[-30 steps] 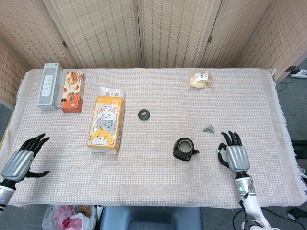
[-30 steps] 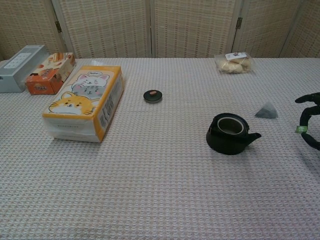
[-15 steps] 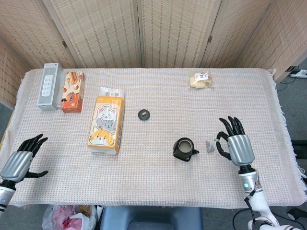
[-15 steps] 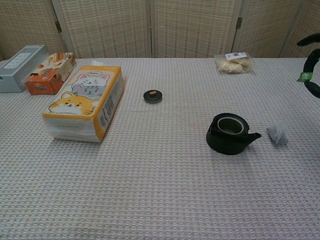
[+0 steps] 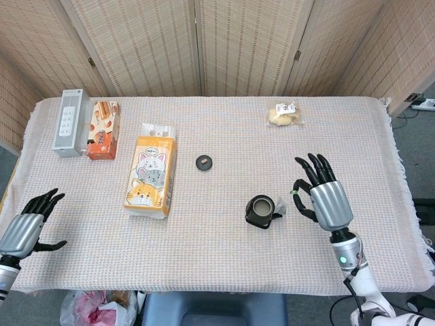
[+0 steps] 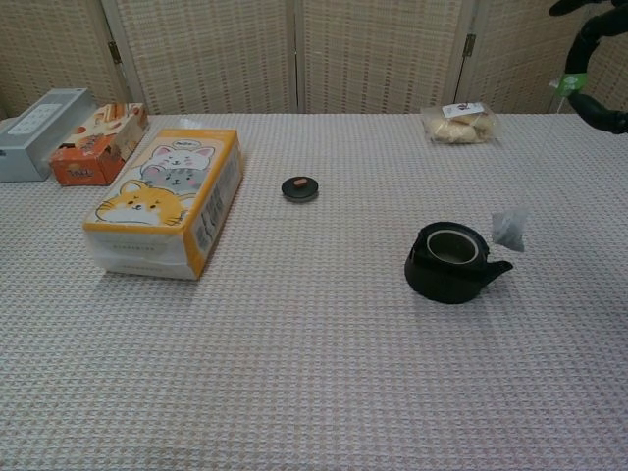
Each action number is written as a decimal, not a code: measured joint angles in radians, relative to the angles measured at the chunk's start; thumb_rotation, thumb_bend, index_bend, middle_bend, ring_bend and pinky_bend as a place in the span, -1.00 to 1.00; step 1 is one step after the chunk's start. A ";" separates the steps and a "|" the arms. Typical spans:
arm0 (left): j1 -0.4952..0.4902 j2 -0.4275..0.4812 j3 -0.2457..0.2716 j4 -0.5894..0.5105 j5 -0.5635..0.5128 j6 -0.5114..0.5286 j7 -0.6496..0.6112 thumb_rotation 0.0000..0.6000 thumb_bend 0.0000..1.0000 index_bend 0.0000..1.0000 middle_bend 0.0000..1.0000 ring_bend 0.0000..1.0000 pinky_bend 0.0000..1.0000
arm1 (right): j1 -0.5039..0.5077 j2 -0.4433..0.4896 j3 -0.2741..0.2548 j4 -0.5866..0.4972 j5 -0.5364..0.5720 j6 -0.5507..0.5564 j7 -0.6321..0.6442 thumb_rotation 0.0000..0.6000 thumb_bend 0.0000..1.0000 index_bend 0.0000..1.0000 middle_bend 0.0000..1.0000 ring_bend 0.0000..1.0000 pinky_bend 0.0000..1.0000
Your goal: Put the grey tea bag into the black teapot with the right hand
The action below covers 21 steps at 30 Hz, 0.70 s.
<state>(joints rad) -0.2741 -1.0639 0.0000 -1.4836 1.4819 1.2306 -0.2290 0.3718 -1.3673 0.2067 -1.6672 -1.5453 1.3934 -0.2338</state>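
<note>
Since half a second ago the right robot hand (image 5: 319, 195) has moved left toward the pot, and the grey tea bag (image 6: 509, 230) has swung from right of the spout to hang just above it.

A woven wicker folding screen (image 5: 204, 44) stands behind a table (image 5: 217, 265) covered in a pale waffle-weave cloth with a fringed right edge.

The right robot hand, silver-backed with black fingers, pinches a small green tag; its other fingers are spread. A thin string runs down from the tag to the translucent, pouch-shaped bag, which dangles clear of the cloth. Only the chest view shows that string; there the hand is cut off at the upper right corner.

Only the head view shows the left robot hand (image 5: 27, 227), empty at the table's near left corner, fingers loosely apart.

An orange cat-printed tissue box (image 5: 151, 175) lies left of centre. Beyond it are a grey rectangular box (image 5: 70, 122) and an orange snack carton (image 5: 102, 130). The squat, round black teapot (image 5: 262, 211) sits open. A bagged snack (image 5: 285, 113) lies at the far side. A small round black lid (image 5: 204, 162) lies mid-table.
</note>
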 measured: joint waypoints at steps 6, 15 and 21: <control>0.001 0.006 -0.002 0.009 0.001 -0.001 -0.032 1.00 -0.72 -0.98 -1.00 -1.00 -0.82 | 0.023 -0.004 0.010 -0.022 -0.006 -0.009 -0.058 1.00 -0.18 0.25 -0.74 -1.00 -1.00; -0.002 0.010 -0.005 0.033 -0.010 -0.021 -0.075 1.00 -0.72 -0.98 -1.00 -1.00 -0.82 | 0.067 -0.030 0.033 -0.014 0.036 -0.047 -0.092 1.00 -0.18 0.25 -0.74 -1.00 -1.00; -0.006 0.009 -0.007 0.040 -0.014 -0.032 -0.082 1.00 -0.72 -0.98 -1.00 -1.00 -0.82 | 0.090 -0.055 0.029 0.025 0.043 -0.067 -0.098 1.00 -0.18 0.25 -0.74 -1.00 -1.00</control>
<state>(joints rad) -0.2796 -1.0553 -0.0067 -1.4433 1.4682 1.1981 -0.3112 0.4617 -1.4223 0.2354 -1.6424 -1.5023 1.3269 -0.3318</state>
